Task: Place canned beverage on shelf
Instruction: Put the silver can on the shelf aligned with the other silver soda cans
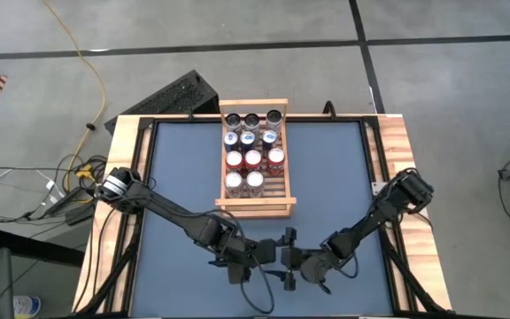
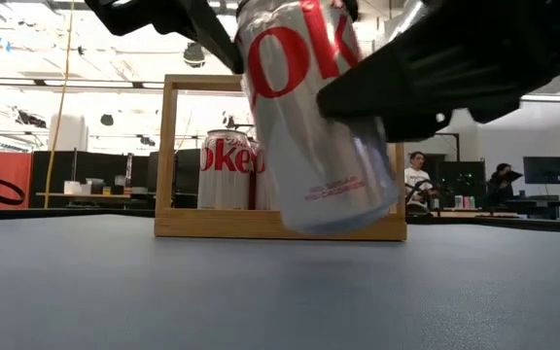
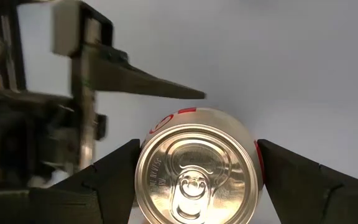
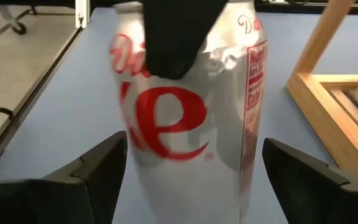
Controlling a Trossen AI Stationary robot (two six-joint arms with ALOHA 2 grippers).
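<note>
A silver canned beverage with red lettering hangs tilted above the blue table top near its front edge, my left gripper shut on its top end. My right gripper comes level from the right and is open. Its fingers stand close on either side of the can's body; whether they touch it I cannot tell. Both grippers meet in front of the shelf, a light-wood slatted rack at the table's middle far side. Several cans stand upright in it. My left gripper pinches the can's upper wall just below the top rim between its two fingers, one on each side. The fingers slant down from the table's left. The can is lifted clear of the table and tilted, hanging below the fingers.
The shelf's near rail stands just behind the held can. A black frame borders the table top. A dark keyboard-like object lies past the far left corner. People sit in the room behind.
</note>
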